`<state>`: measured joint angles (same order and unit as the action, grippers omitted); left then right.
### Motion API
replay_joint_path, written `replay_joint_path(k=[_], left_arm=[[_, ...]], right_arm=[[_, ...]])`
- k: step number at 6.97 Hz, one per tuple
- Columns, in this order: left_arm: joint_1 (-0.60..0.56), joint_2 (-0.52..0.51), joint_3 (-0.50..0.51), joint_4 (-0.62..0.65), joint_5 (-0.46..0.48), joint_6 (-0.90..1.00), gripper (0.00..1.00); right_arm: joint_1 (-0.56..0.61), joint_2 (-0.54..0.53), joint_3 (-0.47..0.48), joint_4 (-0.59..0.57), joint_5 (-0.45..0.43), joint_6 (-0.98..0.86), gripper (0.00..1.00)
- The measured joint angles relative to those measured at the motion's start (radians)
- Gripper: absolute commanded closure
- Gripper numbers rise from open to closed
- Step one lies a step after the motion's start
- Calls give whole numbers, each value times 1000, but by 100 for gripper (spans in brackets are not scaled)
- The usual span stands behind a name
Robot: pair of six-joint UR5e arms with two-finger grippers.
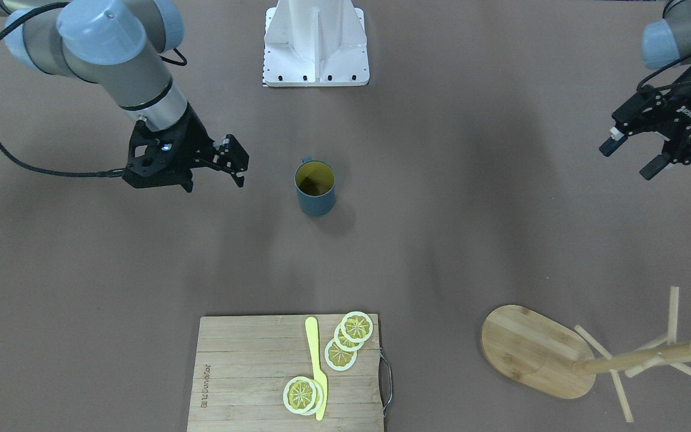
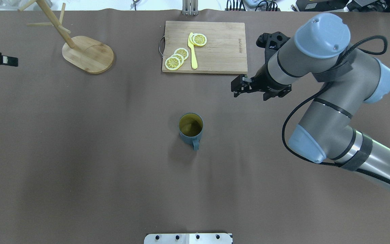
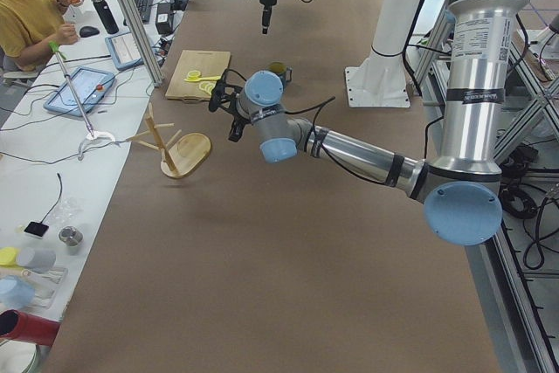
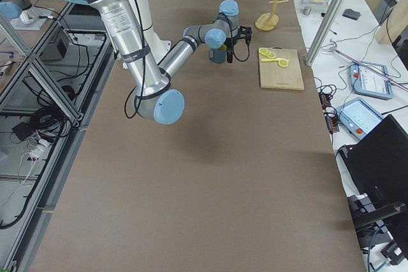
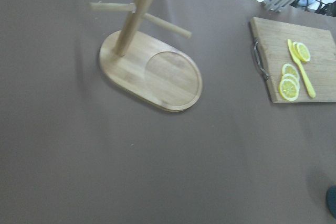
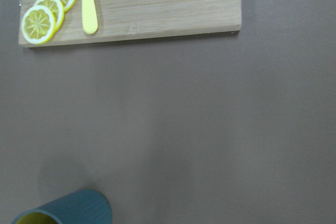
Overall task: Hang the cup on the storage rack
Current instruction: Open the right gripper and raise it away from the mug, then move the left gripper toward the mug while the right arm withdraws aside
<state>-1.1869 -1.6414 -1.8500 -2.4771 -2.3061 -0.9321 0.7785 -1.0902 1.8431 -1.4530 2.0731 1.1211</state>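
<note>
The dark blue cup (image 1: pixel 315 188) stands upright at mid-table, with a yellowish inside and its handle (image 2: pixel 195 144) toward the robot's base. It also shows in the right wrist view (image 6: pixel 63 211). The bamboo storage rack (image 2: pixel 88 54) stands at the far left of the overhead view, its pegs bare (image 1: pixel 639 358); the left wrist view looks down on its base (image 5: pixel 152 69). My right gripper (image 2: pixel 235 89) is open and empty, hovering right of and beyond the cup (image 1: pixel 239 161). My left gripper (image 1: pixel 627 159) is open and empty, at the overhead view's left edge near the rack.
A bamboo cutting board (image 2: pixel 215 47) with lemon slices (image 2: pixel 178 57) and a yellow knife (image 2: pixel 192 52) lies at the far middle, close to my right gripper. The robot's white base (image 1: pixel 315 48) is at the near edge.
</note>
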Motion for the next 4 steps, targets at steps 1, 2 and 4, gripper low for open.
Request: replay_joint_path(k=[1,2,4], left_arm=[[20,-48,-8,-2,30,-3,3],[40,-102,-21,-4,58,-2,6],[182,-184,-61,-6,253,8,3]], right_arm=[[42,-35,1,1,11,-52,0],[79,-66,-4,1,14,-115,0],[141,-100,-35,1,25,-216,0]])
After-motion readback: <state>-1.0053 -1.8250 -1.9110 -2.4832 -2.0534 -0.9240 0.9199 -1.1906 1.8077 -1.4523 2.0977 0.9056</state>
